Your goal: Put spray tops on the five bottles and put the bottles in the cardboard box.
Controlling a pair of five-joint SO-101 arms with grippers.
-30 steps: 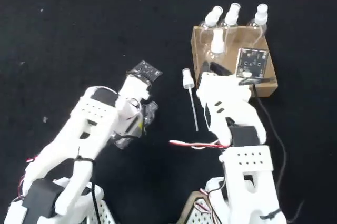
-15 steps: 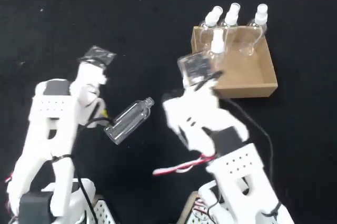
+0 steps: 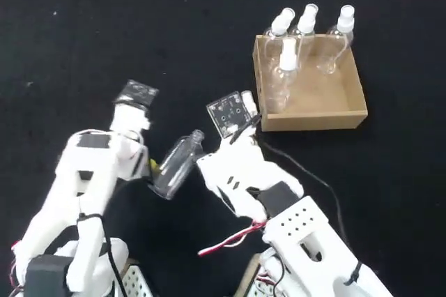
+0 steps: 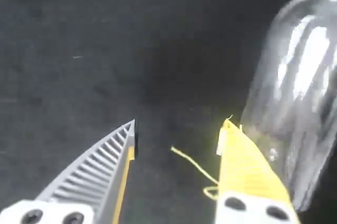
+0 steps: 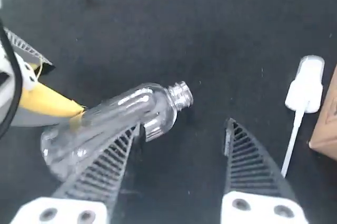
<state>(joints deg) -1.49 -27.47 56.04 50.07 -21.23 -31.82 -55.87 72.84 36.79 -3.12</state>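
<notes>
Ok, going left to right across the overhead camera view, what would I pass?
White left arm → clear uncapped plastic bottle → loose white spray top → brown cardboard box.

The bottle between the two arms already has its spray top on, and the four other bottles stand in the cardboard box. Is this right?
Not quite. The bottle has no spray top: the right wrist view shows its threaded neck bare, with the spray top lying loose on the table near the cardboard box. The four other bottles do stand in the box.
</notes>
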